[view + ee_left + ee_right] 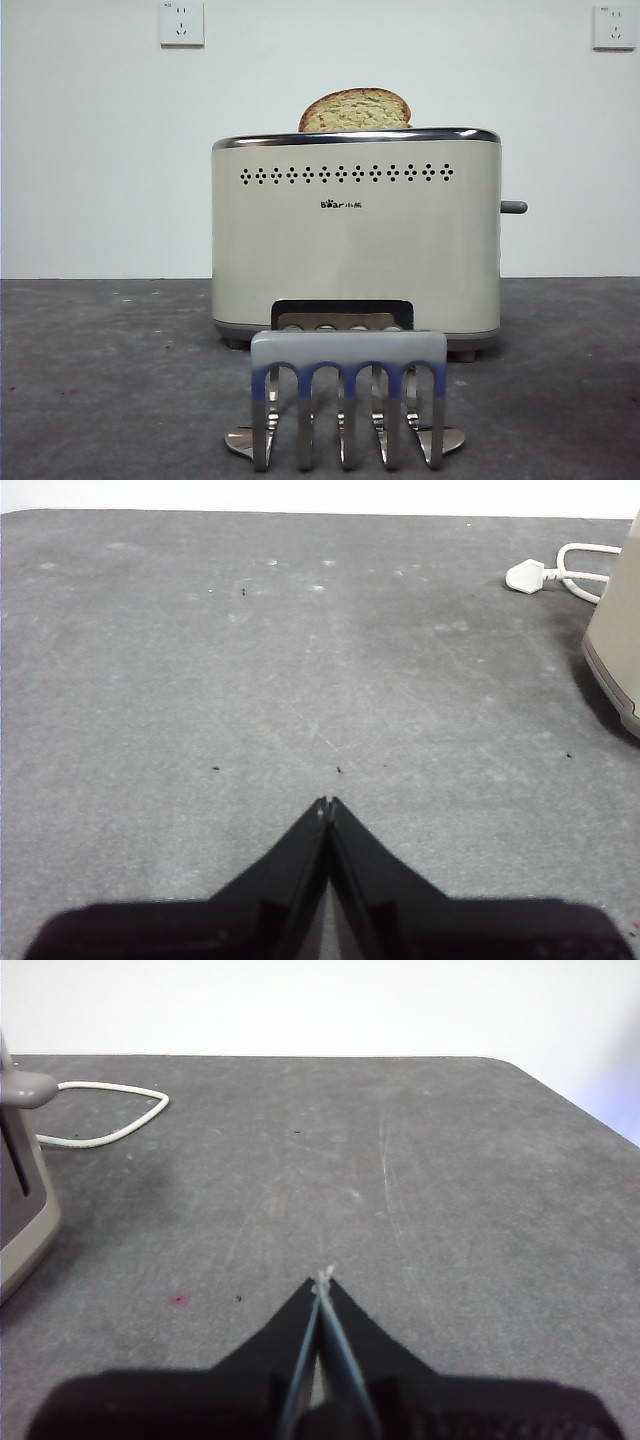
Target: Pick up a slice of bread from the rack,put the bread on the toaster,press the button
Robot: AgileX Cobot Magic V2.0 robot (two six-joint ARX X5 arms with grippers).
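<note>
The cream toaster stands in the middle of the front view. The slice of bread stands in its top slot, its domed top sticking out. The dark grey button juts from the toaster's right end; it also shows in the right wrist view. The metal rack stands in front of the toaster with nothing in it. My left gripper is shut and empty above bare table, with the toaster's corner off to one side. My right gripper is shut and empty beside the toaster's end.
A white plug and its cable lie on the grey table behind the toaster. Two white wall sockets sit high on the back wall. Neither arm shows in the front view.
</note>
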